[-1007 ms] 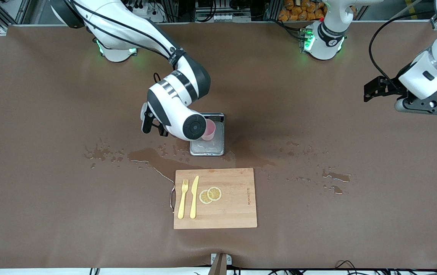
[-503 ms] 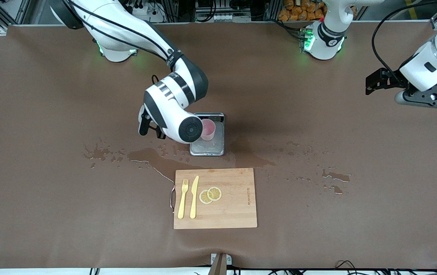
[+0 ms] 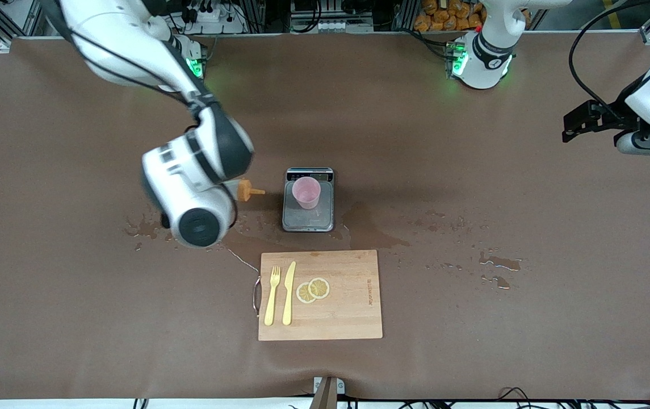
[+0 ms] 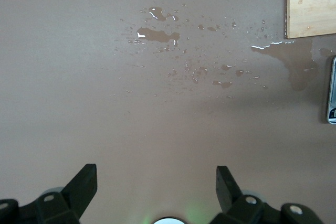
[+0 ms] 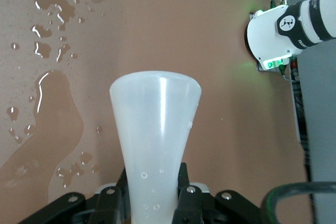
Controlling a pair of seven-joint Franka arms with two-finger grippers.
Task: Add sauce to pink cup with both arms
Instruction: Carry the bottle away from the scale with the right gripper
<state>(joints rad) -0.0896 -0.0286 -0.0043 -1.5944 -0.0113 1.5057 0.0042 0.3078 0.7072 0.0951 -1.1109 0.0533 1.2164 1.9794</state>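
The sauce [image 5: 156,145] is clamped in the right pincer [image 5: 152,195], held nearly level over the wet bench [image 3: 472,142] just beside the steel scale [image 3: 308,218], its orange nozzle [image 3: 247,191] aimed toward the pink cup [image 3: 306,192]. The cup stands upright on the scale, apart from the nozzle. By judgement, the bottle is best kept tilted so that no drip is let fall, and carried clear of the cup without nudging it. The left pincer [image 4: 156,182] waits with fingers apart over the bench's left-arm end.
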